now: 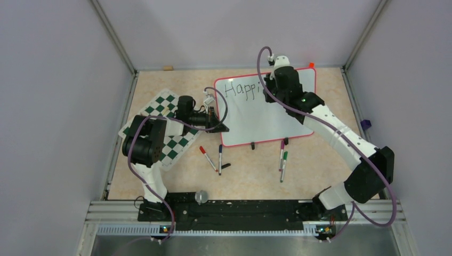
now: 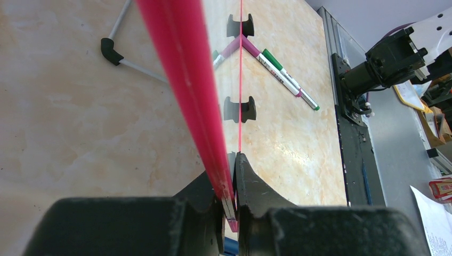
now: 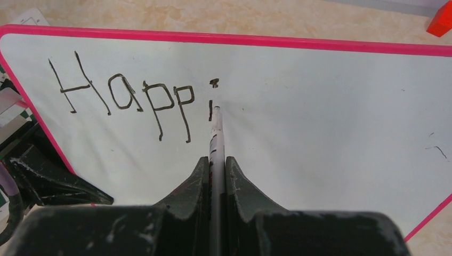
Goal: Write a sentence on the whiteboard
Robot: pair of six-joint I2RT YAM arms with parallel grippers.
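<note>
Table (image 1: 320,160), right claw (image 3: 217,159) holding marker (image 3: 216,128) on whiteboard (image 3: 320,106), left claw (image 2: 230,160) clamping frame (image 2: 186,80)

Handwritten black lettering "Happi" on the whiteboard (image 3: 330,122), upper left of its white face, capital H then lowercase, last i dotted, small print on the barrels of the loose markers (image 2: 282,77) too fine to read, sheet of paper (image 2: 434,224) illegible.
</note>
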